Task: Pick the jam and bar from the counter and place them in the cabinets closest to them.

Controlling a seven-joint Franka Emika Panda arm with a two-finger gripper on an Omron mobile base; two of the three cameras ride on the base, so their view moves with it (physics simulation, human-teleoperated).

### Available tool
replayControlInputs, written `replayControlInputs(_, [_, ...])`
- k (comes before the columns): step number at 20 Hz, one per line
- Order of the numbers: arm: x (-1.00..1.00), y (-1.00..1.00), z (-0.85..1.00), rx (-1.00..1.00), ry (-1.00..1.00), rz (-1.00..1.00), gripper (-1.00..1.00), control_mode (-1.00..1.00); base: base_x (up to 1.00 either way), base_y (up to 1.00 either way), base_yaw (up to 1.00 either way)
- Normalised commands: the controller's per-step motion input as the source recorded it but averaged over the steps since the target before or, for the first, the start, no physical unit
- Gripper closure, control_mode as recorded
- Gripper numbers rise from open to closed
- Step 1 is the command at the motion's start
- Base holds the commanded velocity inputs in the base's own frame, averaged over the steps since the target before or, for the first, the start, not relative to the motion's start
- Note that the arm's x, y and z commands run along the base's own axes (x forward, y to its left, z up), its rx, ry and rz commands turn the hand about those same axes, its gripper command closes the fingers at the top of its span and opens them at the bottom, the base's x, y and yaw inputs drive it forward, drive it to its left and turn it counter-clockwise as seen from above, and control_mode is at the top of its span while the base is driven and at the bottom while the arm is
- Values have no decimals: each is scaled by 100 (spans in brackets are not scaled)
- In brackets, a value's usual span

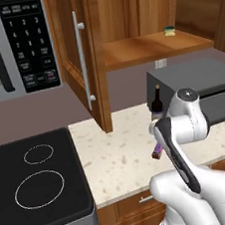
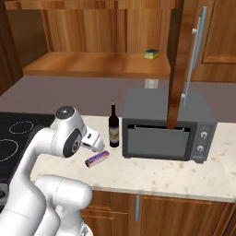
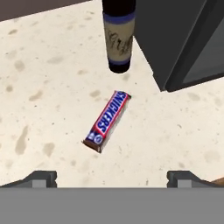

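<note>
Right base view: open cabinets (image 2: 97, 64) hold, seemingly, one sponge (image 2: 151, 54).

You see the bar (image 3: 107, 120) in a brown wrapper with a blue-and-red band and blue letters. Your table (image 3: 48, 87) is cream with brown speckles. The bottle (image 2: 113, 126) is dark with a pale label. The toaster oven (image 2: 168, 124) is grey, the sponge (image 2: 151, 54) yellow-green.

Counter (image 3: 39, 87): bar (image 3: 107, 120) flat on it, diagonal. Bottle (image 3: 119, 39) upright at bar's 12 o'clock, near. Toaster oven (image 2: 168, 126) at 2 o'clock. Shelf (image 2: 92, 64): sponge (image 2: 151, 54).
</note>
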Motion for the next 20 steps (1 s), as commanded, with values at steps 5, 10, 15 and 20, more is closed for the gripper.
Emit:
replayControlInputs(5, [37, 0, -33, 0, 7, -15, -100, -100, 0, 0, 0])
replayControlInputs(10, [41, 0, -43, 3, 9, -16, -100, -100, 0, 0, 0])
replayControlInputs(15, [40, 0, -45, 6, 8, -13, -100, -100, 0, 0, 0])
replayControlInputs(20, [39, 0, -43, 5, 7, -12, -100, -100, 0, 0, 0])
